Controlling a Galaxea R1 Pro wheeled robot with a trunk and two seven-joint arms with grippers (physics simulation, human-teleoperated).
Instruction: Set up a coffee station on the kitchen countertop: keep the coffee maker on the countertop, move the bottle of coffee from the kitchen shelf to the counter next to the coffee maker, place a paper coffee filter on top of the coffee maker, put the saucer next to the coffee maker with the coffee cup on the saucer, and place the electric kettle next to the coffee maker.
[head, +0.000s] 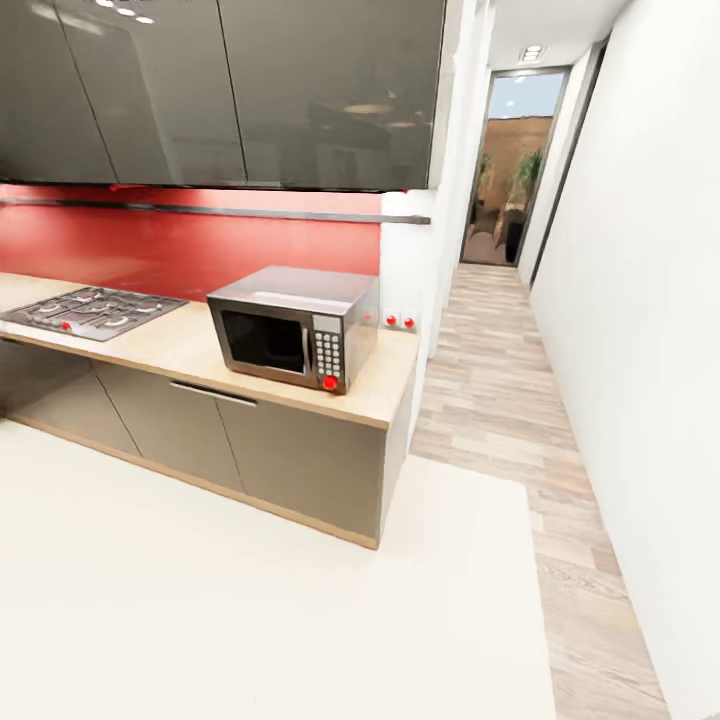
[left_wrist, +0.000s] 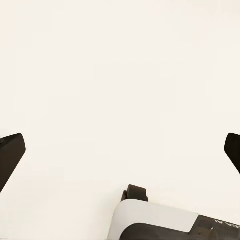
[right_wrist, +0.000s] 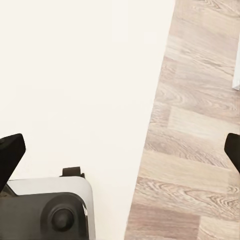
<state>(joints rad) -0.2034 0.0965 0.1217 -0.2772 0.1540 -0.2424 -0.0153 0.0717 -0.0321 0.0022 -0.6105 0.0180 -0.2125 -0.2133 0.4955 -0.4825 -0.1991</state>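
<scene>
Looking across the kitchen, we are seeing none of the coffee things yet — we are judging every step still ahead. Left to right, a gas hob (head: 92, 311) is sitting in the countertop (head: 190, 348) and a microwave (head: 292, 327) is standing near its right end, door closed, contents hidden. Both our left gripper (left_wrist: 120, 150) and right gripper (right_wrist: 120, 150) are hanging wide open, empty, over the floor (right_wrist: 75, 75).
</scene>
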